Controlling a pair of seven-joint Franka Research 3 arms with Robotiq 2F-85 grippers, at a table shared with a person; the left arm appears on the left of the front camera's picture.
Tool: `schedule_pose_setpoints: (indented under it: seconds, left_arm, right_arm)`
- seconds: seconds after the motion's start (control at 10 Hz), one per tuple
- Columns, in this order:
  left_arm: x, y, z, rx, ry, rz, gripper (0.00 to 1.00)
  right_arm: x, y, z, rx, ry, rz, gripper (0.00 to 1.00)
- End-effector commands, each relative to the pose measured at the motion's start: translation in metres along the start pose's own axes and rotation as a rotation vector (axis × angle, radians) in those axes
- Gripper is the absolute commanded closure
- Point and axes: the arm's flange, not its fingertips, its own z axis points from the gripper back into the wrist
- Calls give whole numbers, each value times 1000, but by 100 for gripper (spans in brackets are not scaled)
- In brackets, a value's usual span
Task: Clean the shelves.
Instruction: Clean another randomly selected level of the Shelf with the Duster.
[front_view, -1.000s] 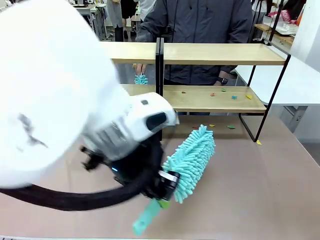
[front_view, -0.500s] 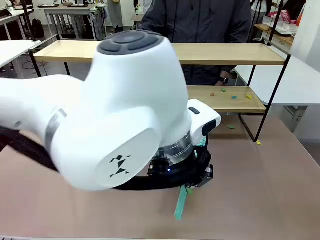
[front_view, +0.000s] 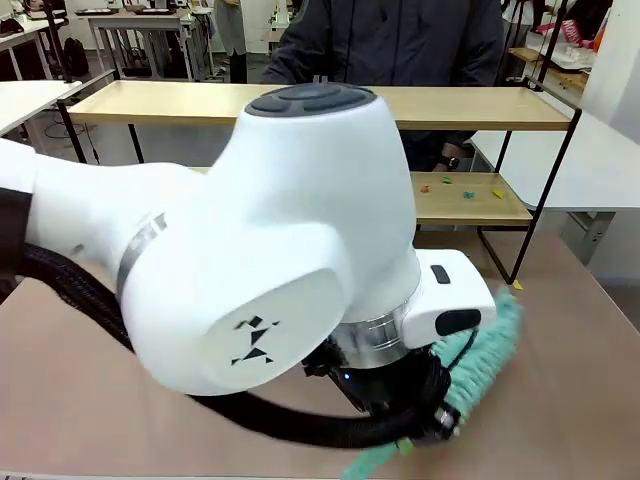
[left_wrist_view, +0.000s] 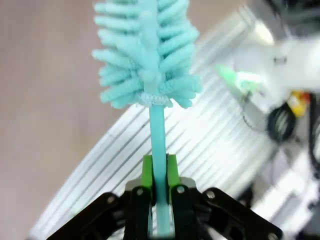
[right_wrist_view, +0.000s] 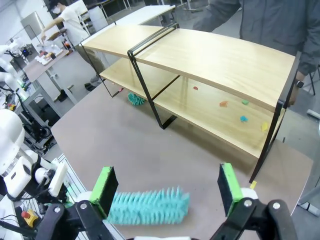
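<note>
Several scraps (front_view: 465, 194) lie on the lower board of the shelves (front_view: 480, 108), right section, so cleaning there looks barely begun; the top board looks bare. The shelves stand across the far side of the table (front_view: 570, 380), a person (front_view: 400, 40) behind them. The duster (left_wrist_view: 145, 45) sits well short of the shelves, its handle pinched between the pressed-in fingers of the left gripper (left_wrist_view: 159, 167). The right gripper (right_wrist_view: 167, 185) hangs spread and empty, facing the shelves. Left to do: sweep the scraps off.
</note>
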Motion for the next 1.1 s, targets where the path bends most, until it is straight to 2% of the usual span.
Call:
schedule_pose_setpoints:
  seconds: [0.0, 0.2, 0.3, 0.4, 0.6, 0.7, 0.9, 1.0]
  left_arm:
    - [-16, 34, 27, -214, 111, -351, 100]
    - [-25, 42, 32, -306, 103, -456, 100]
    - [-25, 43, 30, -268, 93, -411, 100]
    - [-25, 46, 27, -202, 101, -323, 100]
    - [-22, 63, 20, -44, 94, 14, 100]
    - [-21, 71, 16, 3, 57, 177, 100]
    - [-11, 72, 12, 51, -145, 422, 100]
    - [-5, 73, 7, 101, -214, 528, 100]
  right_arm:
    - [0, 0, -1, 1, 1, -1, 0]
    - [0, 0, -1, 1, 1, -1, 0]
    - [0, 0, -1, 1, 1, -1, 0]
    - [0, 0, -1, 1, 1, -1, 0]
    - [0, 0, -1, 1, 1, -1, 0]
    - [0, 0, -1, 1, 1, -1, 0]
    - [0, 0, -1, 1, 1, -1, 0]
    - [0, 0, -1, 1, 1, -1, 0]
